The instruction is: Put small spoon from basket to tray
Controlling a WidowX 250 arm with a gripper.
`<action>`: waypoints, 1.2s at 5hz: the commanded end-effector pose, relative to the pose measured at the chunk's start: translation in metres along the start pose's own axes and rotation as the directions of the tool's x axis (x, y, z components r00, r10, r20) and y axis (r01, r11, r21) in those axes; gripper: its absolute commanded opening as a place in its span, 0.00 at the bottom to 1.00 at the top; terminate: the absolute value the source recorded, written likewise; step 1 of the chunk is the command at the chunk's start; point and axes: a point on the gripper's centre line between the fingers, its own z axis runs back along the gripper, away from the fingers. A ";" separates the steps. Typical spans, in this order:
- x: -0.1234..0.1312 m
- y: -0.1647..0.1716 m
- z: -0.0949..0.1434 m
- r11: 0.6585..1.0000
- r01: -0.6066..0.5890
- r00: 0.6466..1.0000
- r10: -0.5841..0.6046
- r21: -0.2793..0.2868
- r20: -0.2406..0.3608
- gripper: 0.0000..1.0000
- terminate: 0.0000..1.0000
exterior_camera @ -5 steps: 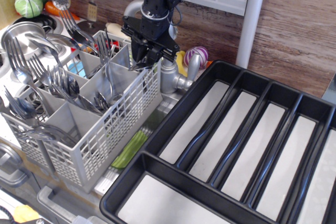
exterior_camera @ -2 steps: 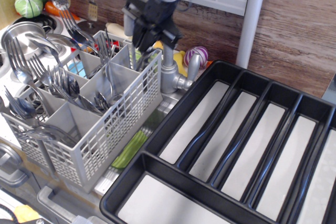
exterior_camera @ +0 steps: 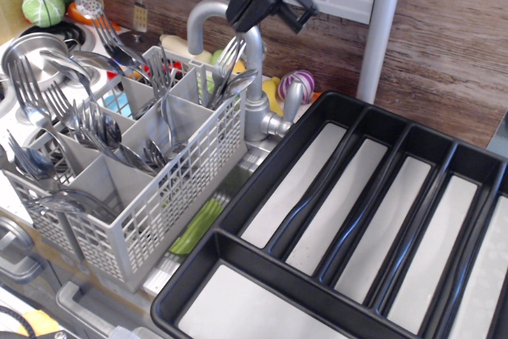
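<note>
The light grey lattice basket point(exterior_camera: 171, 196) stands at the left with several forks and spoons upright in its compartments. Slim metal cutlery point(exterior_camera: 232, 73) leans in its back right compartment; I can see a spoon's bowl among it. The black tray point(exterior_camera: 238, 271) with pale grey floors fills the right and front, and its compartments hold nothing. My gripper point(exterior_camera: 270, 12) is high at the top, above the basket's back right corner and the tap. I see nothing hanging from it, and its jaws are too dark to read.
A grey tap point(exterior_camera: 254, 93) rises just behind the basket's right corner, under the gripper. Metal pots point(exterior_camera: 36, 49) and hanging utensils stand at the far left. A white post point(exterior_camera: 379, 29) stands behind the tray. A green object point(exterior_camera: 194, 228) lies between basket and tray.
The gripper has risen out of the basket's back right compartment and moved up and to the right. The cutlery in that compartment now shows.
</note>
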 end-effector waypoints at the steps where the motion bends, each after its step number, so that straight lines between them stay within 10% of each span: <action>1: 0.005 -0.004 0.049 0.986 -0.091 0.996 0.090 -0.143 -0.012 0.00 0.00; 4: 0.012 -0.012 0.095 0.984 -0.145 0.987 0.137 -0.104 -0.082 0.00 0.00; 6: -0.004 -0.020 0.049 0.983 -0.102 0.995 0.097 -0.152 -0.039 0.00 0.00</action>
